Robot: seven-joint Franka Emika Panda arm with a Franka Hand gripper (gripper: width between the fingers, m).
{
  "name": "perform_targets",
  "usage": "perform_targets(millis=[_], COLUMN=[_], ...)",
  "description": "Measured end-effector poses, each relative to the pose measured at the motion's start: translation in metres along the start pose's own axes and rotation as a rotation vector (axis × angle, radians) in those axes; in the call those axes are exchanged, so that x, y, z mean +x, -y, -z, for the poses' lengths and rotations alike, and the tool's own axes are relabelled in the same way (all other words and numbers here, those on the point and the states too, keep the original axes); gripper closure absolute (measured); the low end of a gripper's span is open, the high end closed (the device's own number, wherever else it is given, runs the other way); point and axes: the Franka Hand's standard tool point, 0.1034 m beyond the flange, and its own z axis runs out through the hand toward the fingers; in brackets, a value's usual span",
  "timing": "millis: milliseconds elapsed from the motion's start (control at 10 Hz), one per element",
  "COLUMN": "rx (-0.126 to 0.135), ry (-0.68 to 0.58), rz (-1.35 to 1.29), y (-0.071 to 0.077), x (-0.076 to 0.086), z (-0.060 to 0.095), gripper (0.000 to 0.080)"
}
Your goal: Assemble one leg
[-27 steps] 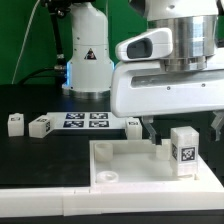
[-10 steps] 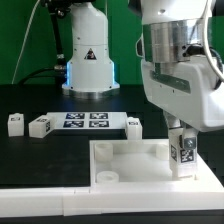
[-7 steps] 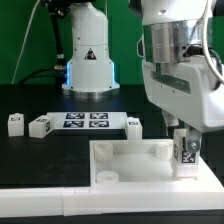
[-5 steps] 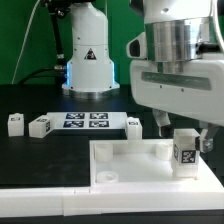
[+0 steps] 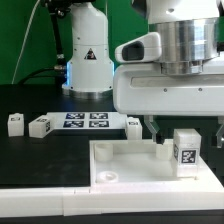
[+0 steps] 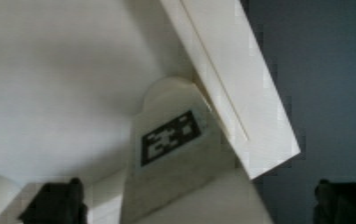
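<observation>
The leg (image 5: pixel 183 152), a stubby white post with a marker tag on its side, stands upright in the corner of the white square tray (image 5: pixel 125 160) nearest the exterior view's right. My gripper (image 5: pixel 186 137) hangs over it, open, with one finger on each side of the leg and a gap to both. In the wrist view the leg (image 6: pixel 175 150) with its tag sits against the tray's rim (image 6: pixel 228 70). My gripper (image 6: pixel 201 205) straddles it there, its dark fingertips (image 6: pixel 59 203) wide apart and clear of the leg.
Three more white legs lie on the black table: two at the exterior view's left (image 5: pixel 15 123) (image 5: pixel 40 126) and one behind the tray (image 5: pixel 134 126). The marker board (image 5: pixel 85 120) lies between them. The arm's base (image 5: pixel 88 60) stands at the back.
The gripper was open over the leg one second ago. It has since turned about its vertical axis. The leg stays upright in the tray corner.
</observation>
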Motion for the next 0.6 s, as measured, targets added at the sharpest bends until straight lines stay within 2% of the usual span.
perform_targets(millis=[200, 400, 600], rx=[-0.029, -0.029, -0.028], ry=[0.006, 0.005, 0.004], rz=[0.363, 0.404, 0.359], y=[-0.0034, -0.0037, -0.0038], x=[0.004, 0.004, 0.0041], z=[0.0008, 0.0004, 0.0004], gripper=[0.015, 0.015, 0.0411])
